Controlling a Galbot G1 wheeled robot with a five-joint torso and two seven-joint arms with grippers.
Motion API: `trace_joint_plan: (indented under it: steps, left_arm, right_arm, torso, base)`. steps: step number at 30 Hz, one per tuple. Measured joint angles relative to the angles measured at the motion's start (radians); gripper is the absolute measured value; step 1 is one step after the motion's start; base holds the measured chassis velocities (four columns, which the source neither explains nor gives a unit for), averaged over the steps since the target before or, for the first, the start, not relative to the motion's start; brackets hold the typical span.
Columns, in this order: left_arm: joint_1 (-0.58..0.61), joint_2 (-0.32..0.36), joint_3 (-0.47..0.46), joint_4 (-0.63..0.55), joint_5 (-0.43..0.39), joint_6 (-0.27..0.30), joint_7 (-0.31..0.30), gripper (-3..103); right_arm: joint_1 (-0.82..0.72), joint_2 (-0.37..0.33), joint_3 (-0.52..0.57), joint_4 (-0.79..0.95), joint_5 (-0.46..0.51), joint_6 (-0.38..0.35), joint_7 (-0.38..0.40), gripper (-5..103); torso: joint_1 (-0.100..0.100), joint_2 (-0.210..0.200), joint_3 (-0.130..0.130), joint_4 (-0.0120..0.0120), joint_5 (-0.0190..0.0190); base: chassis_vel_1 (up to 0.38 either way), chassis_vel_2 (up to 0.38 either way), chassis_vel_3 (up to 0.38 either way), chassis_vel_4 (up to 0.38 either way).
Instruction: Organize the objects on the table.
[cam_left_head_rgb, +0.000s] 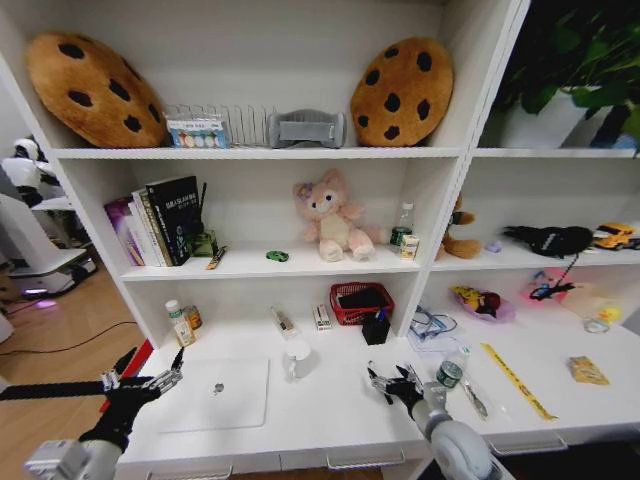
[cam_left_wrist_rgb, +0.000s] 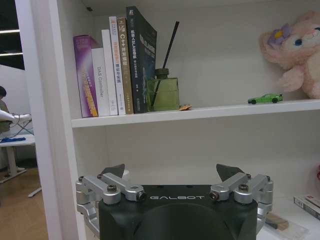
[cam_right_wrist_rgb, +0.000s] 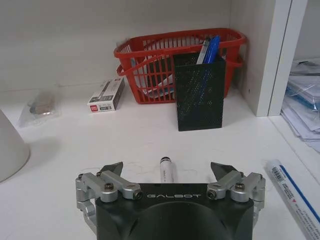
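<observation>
White pen (cam_right_wrist_rgb: 165, 171) with dark tip, flat on table (cam_right_wrist_rgb: 100, 145), between splayed right pincer (cam_right_wrist_rgb: 170, 174) tips.

Each hand, left hand (cam_left_wrist_rgb: 172, 182) and right hand (cam_right_wrist_rgb: 166, 176), has a black housing lettered GALBOT, silver screwed linkages and dark pointed fingertips (cam_right_wrist_rgb: 221, 170).

Illumination is bright, even and diffuse from overhead. The white desk (cam_left_head_rgb: 330, 405) shows mild glare and soft, short shadows. The head view bows strongly at its edges. The far right plant (cam_left_head_rgb: 580, 70) area is dark.
</observation>
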Motion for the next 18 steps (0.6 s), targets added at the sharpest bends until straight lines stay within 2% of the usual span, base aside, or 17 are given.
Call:
trace_joint_plan:
  steps: [6,8,9,10,11,14,15,16,17,18]
  left_arm:
    - [0.000,0.000,0.000,0.000,0.000,0.000,0.000,100]
    - [0.000,0.000,0.000,0.000,0.000,0.000,0.000,100]
    - [0.000,0.000,0.000,0.000,0.000,0.000,0.000,100]
    - [0.000,0.000,0.000,0.000,0.000,0.000,0.000,100]
    - [0.000,0.000,0.000,0.000,0.000,0.000,0.000,100]
    - [0.000,0.000,0.000,0.000,0.000,0.000,0.000,100]
    - [0.000,0.000,0.000,0.000,0.000,0.000,0.000,100]
    - [0.000,0.000,0.000,0.000,0.000,0.000,0.000,100]
    - [0.000,0.000,0.000,0.000,0.000,0.000,0.000,100]
    - [0.000,0.000,0.000,0.000,0.000,0.000,0.000,100]
  right_arm:
    - [0.064,-0.013,-0.033,-0.049,0.010,-0.010,0.000,93]
    - [0.076,-0.018,-0.038,-0.060,0.010,-0.018,0.001,83]
    - [0.076,-0.018,-0.038,-0.060,0.010,-0.018,0.001,83]
    - [0.077,-0.021,-0.040,-0.065,0.010,-0.022,0.000,77]
    - [0.075,-0.023,-0.042,-0.069,0.008,-0.023,-0.003,66]
    - [0.073,-0.024,-0.043,-0.072,0.002,-0.023,-0.007,66]
    - [0.070,-0.024,-0.046,-0.076,-0.009,-0.022,-0.017,55]
    - [0.070,-0.023,-0.048,-0.080,-0.015,-0.022,-0.026,50]
    - [0.070,-0.023,-0.048,-0.080,-0.015,-0.022,-0.026,50]
    - [0.073,-0.019,-0.051,-0.085,-0.019,-0.021,-0.035,44]
  torso:
    - [0.000,0.000,0.000,0.0000,-0.0002]
    - [0.000,0.000,0.000,0.0000,-0.0001]
    - [0.000,0.000,0.000,0.0000,-0.0001]
    - [0.000,0.000,0.000,-0.0001,-0.0001]
    - [0.000,0.000,0.000,0.0000,-0.0001]
    - [0.000,0.000,0.000,0.0000,-0.0001]
    - [0.000,0.000,0.000,-0.0001,-0.0001]
    - [0.000,0.000,0.000,-0.0001,-0.0001]
    - [0.000,0.000,0.000,-0.0001,-0.0001]
    - [0.000,0.000,0.000,-0.0001,-0.0003]
  base:
    - [0.000,0.000,0.000,0.000]
    - [0.000,0.000,0.000,0.000]
    - [0.000,0.000,0.000,0.000]
    - [0.000,0.000,0.000,0.000]
    - [0.000,0.000,0.000,0.000]
    - [0.000,0.000,0.000,0.000]
    - [0.000,0.000,0.000,0.000]
    - [0.000,0.000,0.000,0.000]
    - [0.000,0.000,0.000,0.000]
    - [0.000,0.000,0.000,0.000]
